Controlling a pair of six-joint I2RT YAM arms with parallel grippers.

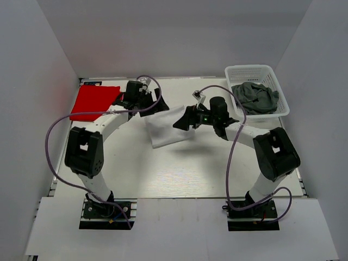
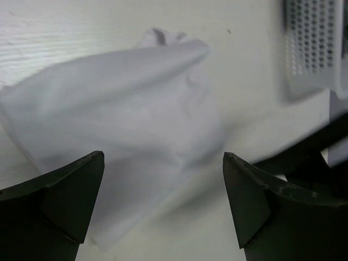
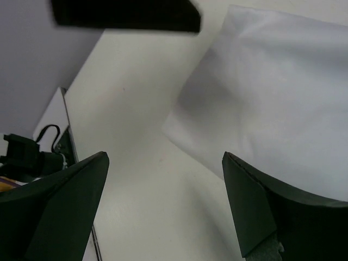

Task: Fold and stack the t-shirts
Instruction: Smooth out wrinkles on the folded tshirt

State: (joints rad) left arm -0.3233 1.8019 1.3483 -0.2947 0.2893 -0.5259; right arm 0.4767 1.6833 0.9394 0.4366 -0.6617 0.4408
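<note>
Currently both of my grippers are empty. The left gripper (image 2: pixel 163 160) is spread wide with nothing between its fingers, and so is the right gripper (image 3: pixel 166 157); each hovers at an edge of the white t-shirt (image 1: pixel 166 130). That shirt lies on the worktop (image 1: pixel 179 174) well to the left of the basket (image 1: pixel 250 70), partly folded, puffy and uneven rather than flat. The dark grey t-shirt (image 1: pixel 255 98) sits crumpled inside the basket, and the red t-shirt (image 1: pixel 93 101) lies folded flat much farther from the basket, beyond the white one. I judge the white shirt's fold unfinished, and that is where trouble could start. If I close on the top layer alone, lifting would peel the fold open instead of carrying the whole bundle. If I pinch too near the loose edge, the cloth could slip out and slump. My two grippers are also close together over the same shirt, so a careless reach might knock one against the other or drag the fabric askew across the worktop.
</note>
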